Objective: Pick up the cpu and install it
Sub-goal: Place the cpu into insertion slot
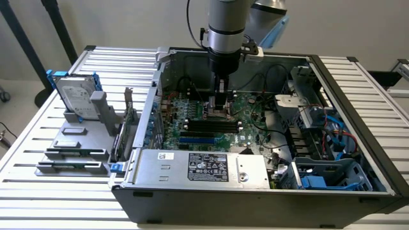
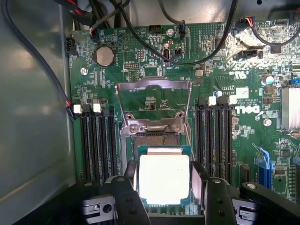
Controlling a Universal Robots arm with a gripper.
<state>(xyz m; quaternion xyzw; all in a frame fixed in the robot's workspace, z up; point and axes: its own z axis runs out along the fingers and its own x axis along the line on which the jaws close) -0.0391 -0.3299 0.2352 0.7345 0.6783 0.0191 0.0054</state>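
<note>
End effector (image 1: 221, 106) down inside the computer case (image 1: 255, 207) — near the exterior view's centre.
Its fingers (image 2: 125, 197) clamp the cpu (image 2: 164, 179) by two edges, just over the open socket (image 2: 157, 139).

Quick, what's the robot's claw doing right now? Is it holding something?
Gripper: closed, holding the cpu at the open socket.
</note>
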